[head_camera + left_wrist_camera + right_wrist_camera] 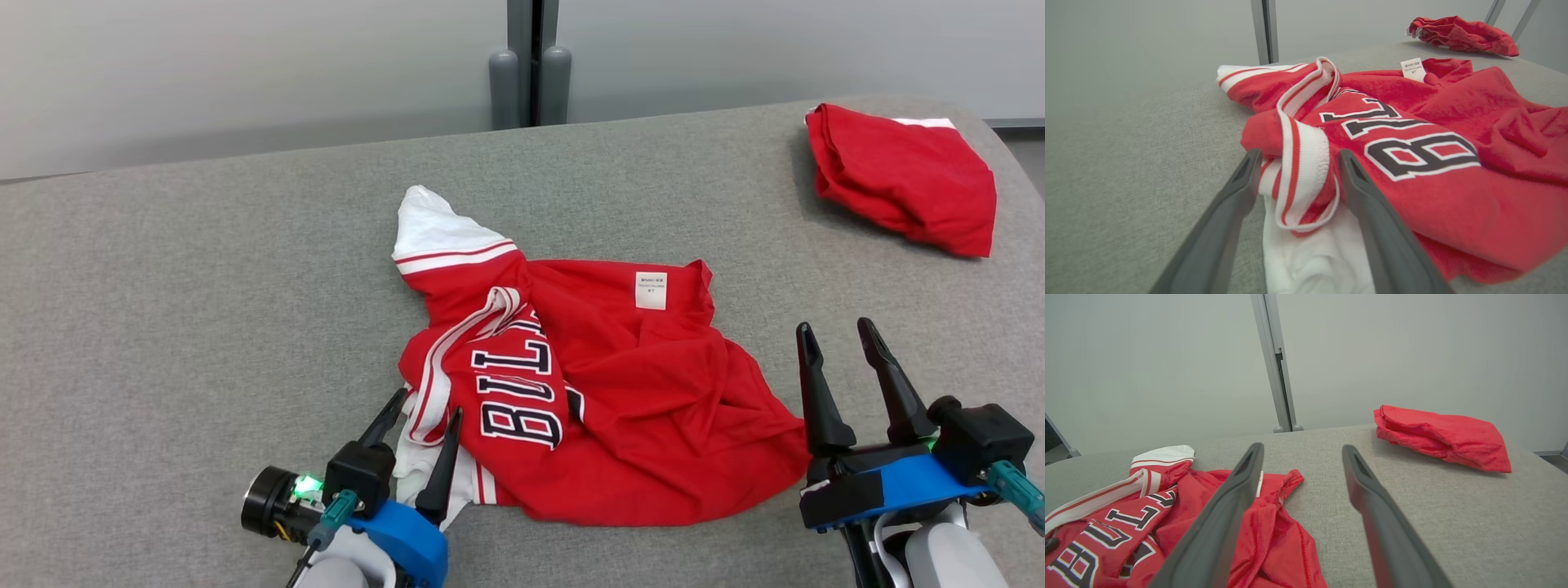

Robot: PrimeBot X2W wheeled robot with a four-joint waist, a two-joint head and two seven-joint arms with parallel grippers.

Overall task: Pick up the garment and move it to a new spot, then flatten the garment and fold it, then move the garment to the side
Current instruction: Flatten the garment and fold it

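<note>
The garment [620, 392] is a red jersey with white-and-red striped trim and dark lettering, lying crumpled in the middle of the grey table [188, 294]. My left gripper [424, 410] is open at the jersey's near left corner, its fingers straddling the striped collar band [1300, 163] without closing on it. My right gripper [837, 331] stands open just right of the jersey's right edge, with bare table between its fingers [1241, 490]. In the right wrist view the jersey [1139, 526] lies to the lower left.
A second red garment [902, 175] lies folded at the table's far right corner, also seen as a red bundle [1441, 437] ahead of the right gripper. A grey post [531, 61] stands behind the table against a pale wall.
</note>
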